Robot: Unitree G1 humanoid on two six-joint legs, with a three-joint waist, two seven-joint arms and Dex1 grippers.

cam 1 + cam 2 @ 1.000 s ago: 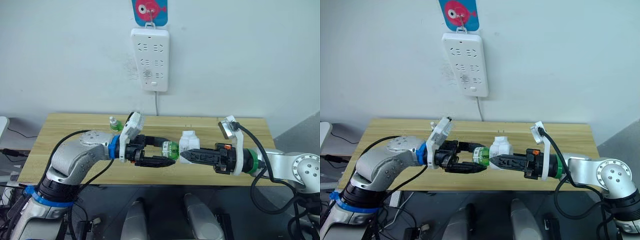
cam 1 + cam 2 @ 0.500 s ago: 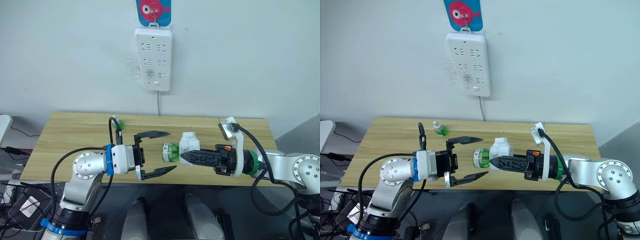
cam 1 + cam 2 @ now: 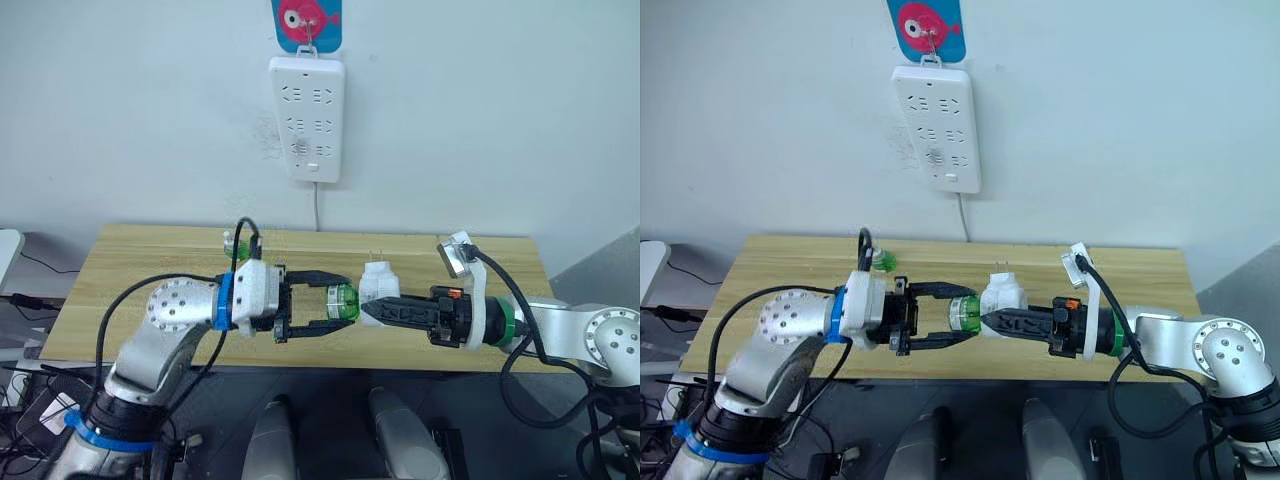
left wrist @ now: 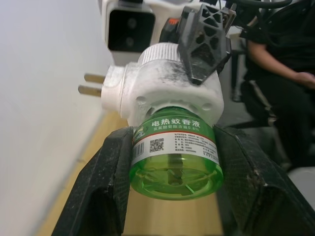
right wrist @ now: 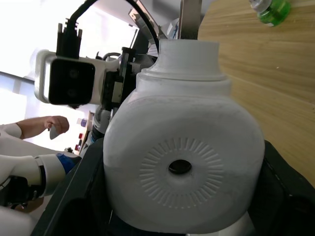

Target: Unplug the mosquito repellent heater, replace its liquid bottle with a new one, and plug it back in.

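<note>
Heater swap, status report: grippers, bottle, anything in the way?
Right gripper shut on the heater, off the power strip. Left gripper around its green bottle, still attached. Spare bottle on table. Nothing in the way.

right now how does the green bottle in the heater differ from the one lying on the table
The bottle in the heater is held in the air, screwed into the mosquito repellent heater, with the left gripper jaws on either side of it; the spare bottle rests alone on the table near its back edge. The mounted one shows its label in the left wrist view; the spare sits too far off to read. Both are small green bottles.
</note>
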